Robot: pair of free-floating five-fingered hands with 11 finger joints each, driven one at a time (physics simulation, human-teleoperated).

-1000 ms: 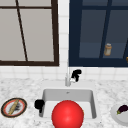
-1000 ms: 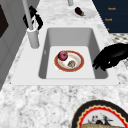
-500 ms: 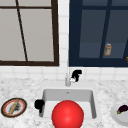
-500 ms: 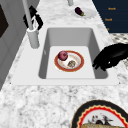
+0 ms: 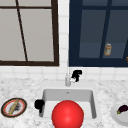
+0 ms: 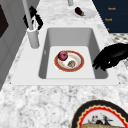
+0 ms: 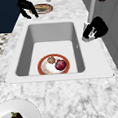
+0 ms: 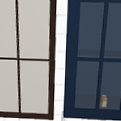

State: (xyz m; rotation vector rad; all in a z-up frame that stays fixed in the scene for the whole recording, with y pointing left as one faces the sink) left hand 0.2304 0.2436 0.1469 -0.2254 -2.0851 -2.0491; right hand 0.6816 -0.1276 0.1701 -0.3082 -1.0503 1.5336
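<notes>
My right hand [image 5: 76,74] is at the back of the sink [image 5: 45,93], right beside the faucet [image 5: 67,78]. In the right side view this hand [image 7: 98,27] has its fingers curled round the faucet's handle at the base. From the left it shows behind the spout [image 6: 32,37]. My left hand [image 5: 39,103] hovers over the sink's front left corner with relaxed, drooping fingers [image 6: 110,57] and holds nothing. In the basin lies a red-rimmed plate [image 6: 57,65] with a red apple [image 6: 63,55] and a small brown item [image 6: 71,63].
A big red ball [image 5: 67,115] sits in front of the sink. A dark-rimmed plate [image 5: 5,110] with a long tan item lies on the left counter. On the right counter a white plate holds an eggplant [image 5: 123,109]. A jar [image 5: 108,49] stands behind the dark window.
</notes>
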